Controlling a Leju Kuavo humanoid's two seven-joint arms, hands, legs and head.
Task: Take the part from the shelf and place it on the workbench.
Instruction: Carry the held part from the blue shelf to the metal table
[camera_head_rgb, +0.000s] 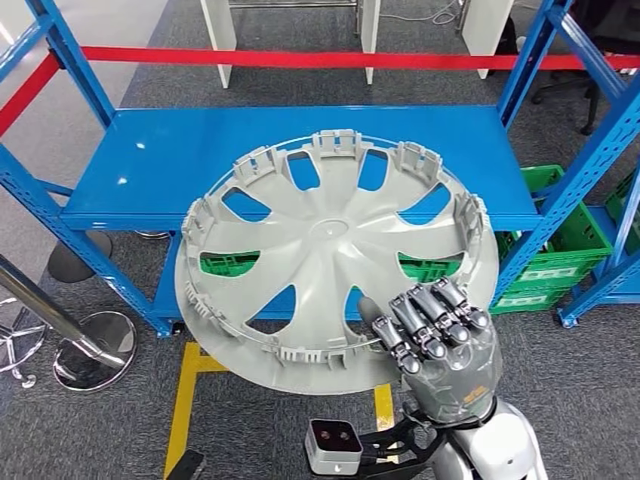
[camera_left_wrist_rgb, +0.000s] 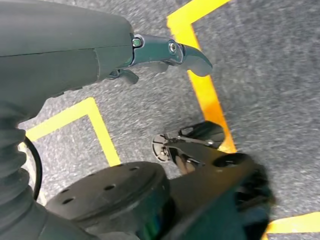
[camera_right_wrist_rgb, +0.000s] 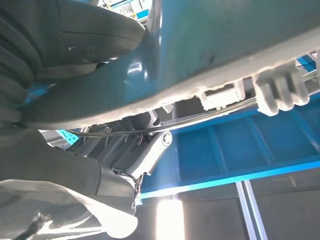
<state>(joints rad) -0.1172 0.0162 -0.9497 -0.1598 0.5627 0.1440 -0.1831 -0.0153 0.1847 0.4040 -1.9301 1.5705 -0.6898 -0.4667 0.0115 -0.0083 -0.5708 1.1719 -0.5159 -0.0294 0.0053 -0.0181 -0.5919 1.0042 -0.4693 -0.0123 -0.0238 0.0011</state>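
Right hand (camera_head_rgb: 434, 340) hides part (camera_head_rgb: 332, 260) rim.

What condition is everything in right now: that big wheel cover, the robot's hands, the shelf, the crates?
Grey plastic wheel cover: held tilted, off the shelf.
Right hand: fingers gripping the cover's rim.
Left hand: hanging, holding nothing.
Blue metal shelf: bare.
Green plastic crates: on floor.
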